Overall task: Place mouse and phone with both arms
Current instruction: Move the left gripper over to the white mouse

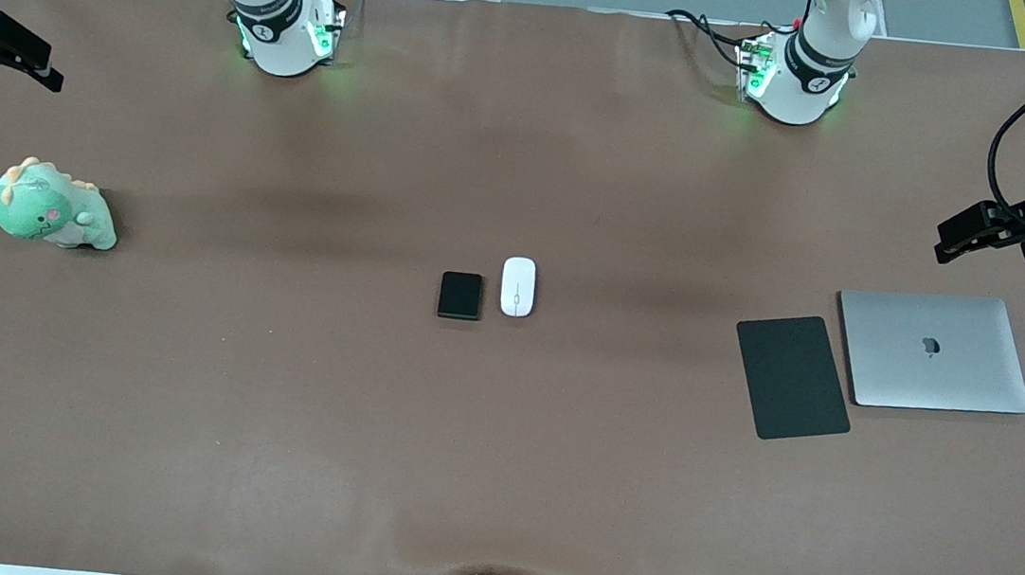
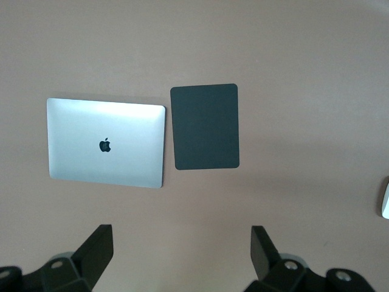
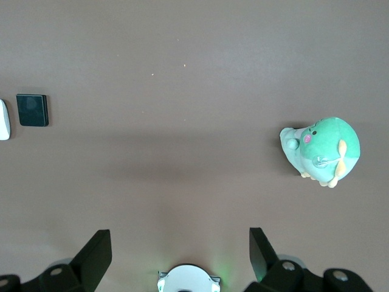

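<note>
A wide brown table (image 1: 272, 396) stretches under me, with my two bases along its top edge. The mouse (image 1: 518, 286) and the phone (image 1: 460, 295) lie side by side at the middle of it, just apart, the mouse toward my left arm's end and the phone toward my right arm's end.

My left gripper (image 2: 182, 249) hangs high over the table's edge near the laptop (image 1: 934, 351), fingers spread wide and empty. My right gripper (image 3: 180, 252) hangs over the other end, above the table edge past the plush dinosaur (image 1: 52, 207), also spread wide with nothing in it. Neither has started its reach, as I judge it.

To do this well I would bring each arm in over its own nearer item, left to the mouse and right to the phone. Because the two sit so close, I should stagger the descents or come straight down so my fingers do not nudge the neighbour. The phone lies low and flat, so its edges want a square, careful pinch.

The black mouse pad (image 1: 792, 378) lies just beside the laptop, a likely spot for the mouse. Nothing blocks either path.
</note>
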Tool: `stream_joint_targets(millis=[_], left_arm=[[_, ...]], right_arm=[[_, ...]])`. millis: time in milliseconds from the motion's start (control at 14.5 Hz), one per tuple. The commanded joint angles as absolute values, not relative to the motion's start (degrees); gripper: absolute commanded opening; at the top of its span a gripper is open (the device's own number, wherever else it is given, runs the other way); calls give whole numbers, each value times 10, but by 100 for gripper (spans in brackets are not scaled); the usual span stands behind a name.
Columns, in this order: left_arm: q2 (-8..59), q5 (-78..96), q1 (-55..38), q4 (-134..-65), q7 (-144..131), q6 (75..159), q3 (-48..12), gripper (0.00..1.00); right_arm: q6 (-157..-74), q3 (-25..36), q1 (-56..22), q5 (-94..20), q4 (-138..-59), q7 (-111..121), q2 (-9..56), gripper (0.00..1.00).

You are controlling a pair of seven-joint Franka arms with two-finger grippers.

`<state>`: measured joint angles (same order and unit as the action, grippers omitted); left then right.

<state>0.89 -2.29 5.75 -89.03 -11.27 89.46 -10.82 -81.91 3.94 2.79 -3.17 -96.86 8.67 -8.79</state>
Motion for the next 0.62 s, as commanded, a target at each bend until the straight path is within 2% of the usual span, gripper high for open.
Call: stream_joint_targets(millis=[0,276,553], left_arm=[[3,-22,58,-886,-102,896,-107,100],[7,-22,48,-860,-105,896,-114,100],[9,-21,40,-863,-118,895,-125,100]], right_arm=[[-801,47,23,-33,-950,100,-78,100],[-806,49,38,-33,-947,101,-74,100],[-801,47,29,-33,-930,98,-65,100]])
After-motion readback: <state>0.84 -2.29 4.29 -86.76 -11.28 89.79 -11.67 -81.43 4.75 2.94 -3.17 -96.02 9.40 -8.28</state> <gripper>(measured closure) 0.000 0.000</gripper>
